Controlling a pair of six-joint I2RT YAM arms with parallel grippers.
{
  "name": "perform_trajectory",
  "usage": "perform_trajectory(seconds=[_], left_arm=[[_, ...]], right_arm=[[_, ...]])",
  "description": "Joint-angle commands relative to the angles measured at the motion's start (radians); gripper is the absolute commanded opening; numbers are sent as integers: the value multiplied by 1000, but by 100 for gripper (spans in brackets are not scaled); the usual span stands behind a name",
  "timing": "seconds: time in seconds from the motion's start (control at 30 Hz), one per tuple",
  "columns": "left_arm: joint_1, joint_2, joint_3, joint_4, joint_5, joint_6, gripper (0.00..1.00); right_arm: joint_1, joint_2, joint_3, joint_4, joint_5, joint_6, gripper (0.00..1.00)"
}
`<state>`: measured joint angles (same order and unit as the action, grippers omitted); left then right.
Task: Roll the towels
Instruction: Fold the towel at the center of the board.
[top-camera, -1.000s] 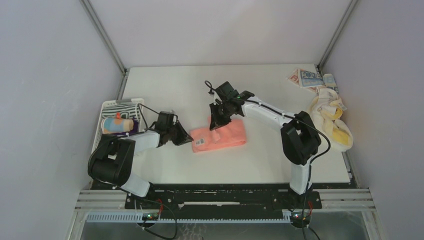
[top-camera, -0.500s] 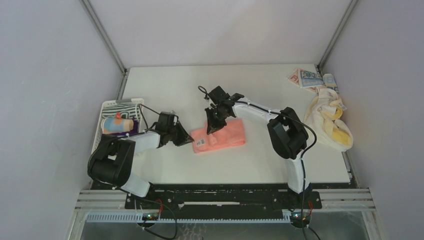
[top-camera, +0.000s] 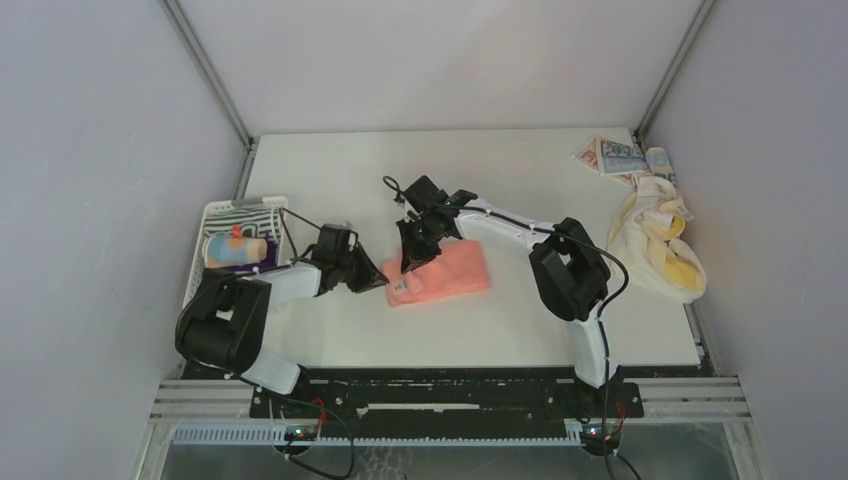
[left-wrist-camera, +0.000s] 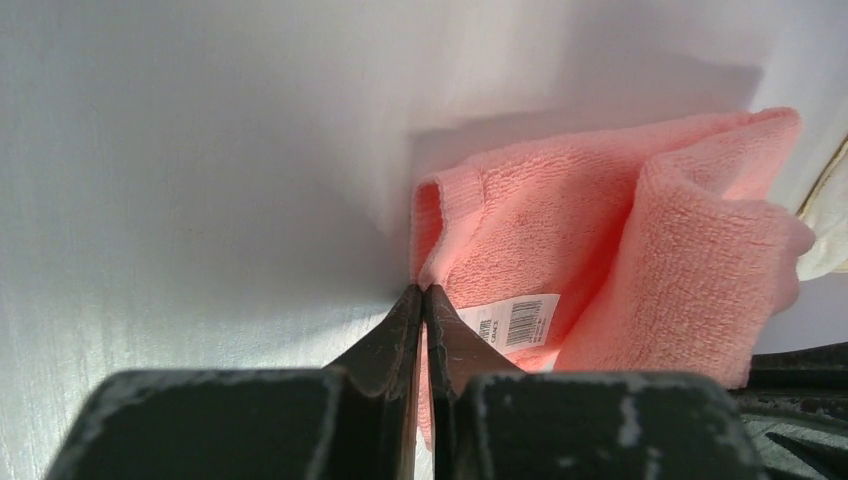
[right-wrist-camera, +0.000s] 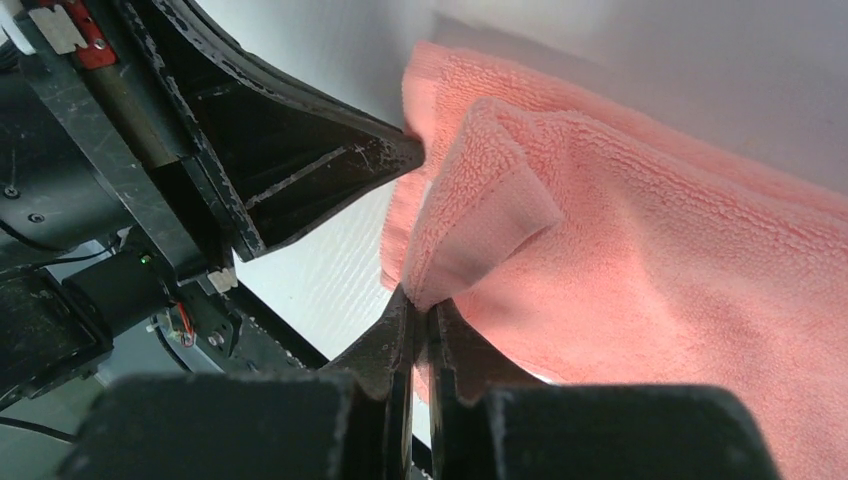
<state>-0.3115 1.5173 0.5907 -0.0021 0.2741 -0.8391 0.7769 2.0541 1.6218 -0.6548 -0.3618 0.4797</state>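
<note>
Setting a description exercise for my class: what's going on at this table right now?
Both grippers are shut on the salmon-pink towel mid-table: the left gripper pinches its edge by the label, the right gripper a folded-over flap alongside. Rolled towels sit in the white basket; a heap of towels lies far right.

Towel: pink terry cloth — fuzzy, matt. Label: smooth, printed. Fingers: black plastic, matt — scuffed edges. Table: white, smooth, matt. Basket: white plastic.
</note>
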Motion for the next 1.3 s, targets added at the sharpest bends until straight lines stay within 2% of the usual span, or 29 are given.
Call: perform_trajectory(seconds=[0.0, 0.17, 0.33, 0.47, 0.63, 0.77, 0.9, 1.03, 1.13, 1.27], left_arm=[[-15, 16, -40, -136, -62, 21, 8], [-14, 14, -38, -139, -62, 21, 8], [-15, 10, -37, -145, -64, 22, 8], [-15, -11, -36, -158, -74, 20, 9], [-12, -71, -35, -204, -117, 17, 12], [-1, -168, -40, -285, -186, 15, 22], [6, -312, -31, -422, -294, 32, 35], [-5, -454, 15, -512, -330, 46, 39], [-48, -488, 66, -480, -260, 26, 41], [-135, -399, 120, -346, -131, -14, 41]], right_arm=[[16, 27, 54, 7, -17, 7, 0], [20, 46, 59, -11, -7, -4, 3], [27, 41, 58, 15, -43, 2, 25], [39, -13, 56, 56, -82, 2, 34], [34, -112, 24, 72, -68, -17, 40], [-1, -213, -88, 104, -51, -45, 41], [-73, -323, -282, 221, -85, -28, 42], [-166, -417, -513, 467, -223, 53, 43], [-225, -443, -639, 652, -312, 130, 44], [-263, -419, -715, 837, -416, 208, 44]])
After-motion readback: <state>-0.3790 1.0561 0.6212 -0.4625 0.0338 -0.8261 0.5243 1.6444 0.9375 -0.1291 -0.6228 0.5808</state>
